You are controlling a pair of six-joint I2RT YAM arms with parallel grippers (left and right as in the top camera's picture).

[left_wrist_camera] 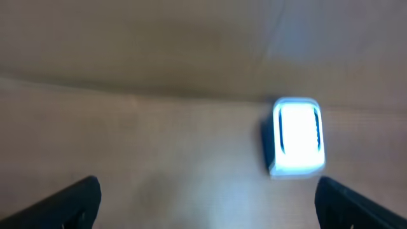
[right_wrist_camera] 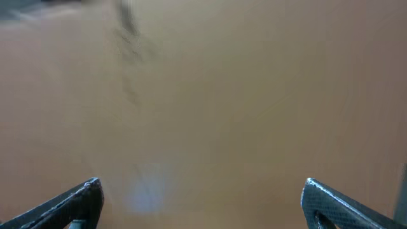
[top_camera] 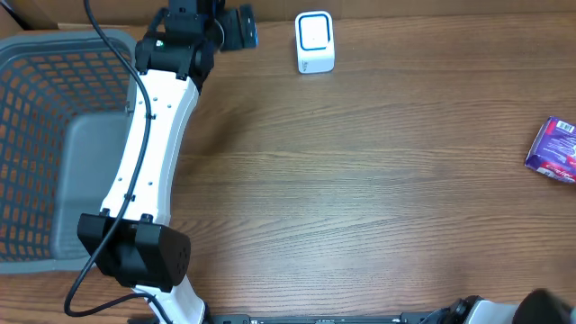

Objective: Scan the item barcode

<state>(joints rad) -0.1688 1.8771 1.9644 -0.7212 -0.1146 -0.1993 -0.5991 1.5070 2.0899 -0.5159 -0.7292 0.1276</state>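
Package [top_camera: 552,151], purple, lies at the overhead frame's right edge; white scanner [top_camera: 315,42] top centre, grey basket [top_camera: 36,135] left. Left wrist: left gripper [left_wrist_camera: 206,210] spread, empty, scanner [left_wrist_camera: 297,137] centre-right. Right wrist: right gripper [right_wrist_camera: 200,210] spread, empty, above tabletop [right_wrist_camera: 203,95].

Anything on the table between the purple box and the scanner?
Nothing visible. Bare table runs from the purple box to the white scanner; the left hand sits beyond the scanner, off that line.

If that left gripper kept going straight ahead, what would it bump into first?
Probably the glowing white scanner, ahead though off to one side of its line; otherwise only bare table. Depth is unclear.
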